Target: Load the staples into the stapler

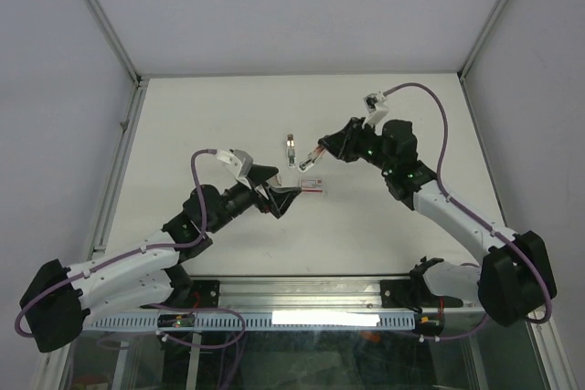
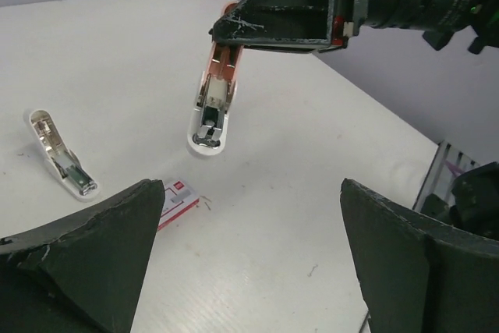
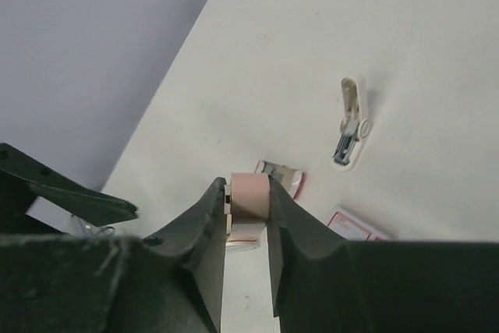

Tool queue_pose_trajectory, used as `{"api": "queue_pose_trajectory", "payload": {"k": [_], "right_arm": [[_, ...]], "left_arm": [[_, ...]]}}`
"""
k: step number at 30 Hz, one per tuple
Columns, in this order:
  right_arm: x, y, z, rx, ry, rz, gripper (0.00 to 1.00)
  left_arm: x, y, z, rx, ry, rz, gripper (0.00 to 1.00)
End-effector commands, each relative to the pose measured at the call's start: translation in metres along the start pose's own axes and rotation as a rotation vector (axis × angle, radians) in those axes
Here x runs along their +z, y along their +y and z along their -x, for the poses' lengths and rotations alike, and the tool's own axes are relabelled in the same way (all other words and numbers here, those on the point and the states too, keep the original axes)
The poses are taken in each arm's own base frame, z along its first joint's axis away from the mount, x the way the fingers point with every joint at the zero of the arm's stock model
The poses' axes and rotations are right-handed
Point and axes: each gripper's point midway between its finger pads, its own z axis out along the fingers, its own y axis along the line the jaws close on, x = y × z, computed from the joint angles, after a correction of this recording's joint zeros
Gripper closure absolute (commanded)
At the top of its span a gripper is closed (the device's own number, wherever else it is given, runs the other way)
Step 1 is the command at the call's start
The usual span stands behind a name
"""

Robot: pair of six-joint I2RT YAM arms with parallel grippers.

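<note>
My right gripper (image 1: 317, 152) is shut on a pink-and-white stapler (image 3: 249, 202) and holds it tilted above the table, nose down; it also shows in the left wrist view (image 2: 214, 107). A small flat grey rectangle, the staples (image 3: 285, 178), lies on the table just past the held stapler, with a red edge along one side. A red-and-white box (image 1: 313, 183) lies beside them, and it shows by my left finger (image 2: 178, 202). My left gripper (image 1: 281, 196) is open and empty, just left of the box.
A second, white stapler (image 1: 291, 149) lies open on the table left of my right gripper; it also shows in both wrist views (image 2: 62, 155) (image 3: 351, 124). The table's metal frame (image 1: 137, 116) runs along its left, right and near edges.
</note>
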Motion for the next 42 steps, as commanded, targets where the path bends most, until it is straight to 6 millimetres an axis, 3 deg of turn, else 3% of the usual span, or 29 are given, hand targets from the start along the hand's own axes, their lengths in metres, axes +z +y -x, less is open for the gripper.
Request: {"api": "queue_pose_trajectory", "payload": {"k": [1,7,10,18,32,42], "right_arm": [[0.008,0.015,0.024,-0.407,0.034,0.205,1.0],[0.036,-0.02,0.028,-0.518,0.14,0.231,1.0],[0.049,-0.033,0.025,-0.546,0.201,0.245,1.0],[0.089,-0.063,0.01,-0.543,0.303,0.29,1.0],[0.132,-0.095,-0.019,-0.506,0.394,0.363,1.0],[0.149,-0.103,-0.022,-0.512,0.407,0.414,1.0]], "left_arm": [[-0.003,-0.004,0.043,-0.138,-0.021,-0.008,0.01],[-0.004,0.029,0.063,-0.278,0.092,-0.006,0.01],[-0.002,0.035,0.074,-0.312,0.141,-0.038,0.01],[-0.008,0.062,0.105,-0.223,0.141,0.002,0.01],[-0.02,0.104,0.099,-0.091,0.162,0.111,0.01],[-0.021,0.112,0.093,-0.104,0.168,0.112,0.01]]}}
